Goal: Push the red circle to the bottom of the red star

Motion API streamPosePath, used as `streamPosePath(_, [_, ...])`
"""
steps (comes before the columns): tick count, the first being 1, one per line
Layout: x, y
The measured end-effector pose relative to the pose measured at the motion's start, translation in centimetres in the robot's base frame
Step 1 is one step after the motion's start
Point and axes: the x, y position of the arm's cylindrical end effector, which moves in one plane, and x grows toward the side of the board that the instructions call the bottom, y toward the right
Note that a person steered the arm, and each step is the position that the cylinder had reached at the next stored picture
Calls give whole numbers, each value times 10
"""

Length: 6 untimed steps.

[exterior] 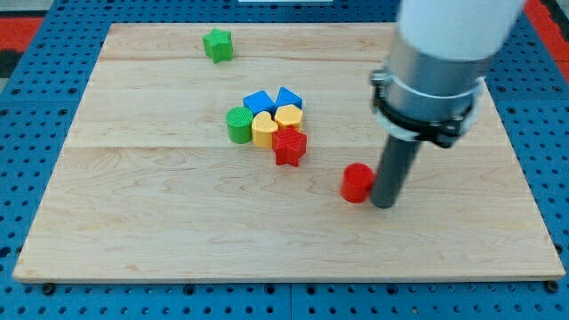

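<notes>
Tip rests just right of red circle, right of frame centre; red star upper left. No claw fitted.

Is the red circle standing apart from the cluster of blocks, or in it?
Apart: the red circle stands alone, bare board between it and the red star. My tip is at its right side.

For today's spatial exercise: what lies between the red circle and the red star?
Nothing: in the camera view, only bare board separates the red circle from the red star. My tip stands at the circle's right.
</notes>
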Motion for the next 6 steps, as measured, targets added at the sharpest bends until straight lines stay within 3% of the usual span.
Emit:
streamPosePath(2, [1, -57])
streamPosePath(3, [0, -12])
streamPosePath(4, [-28, -13])
streamPosePath(6, [-5, -67])
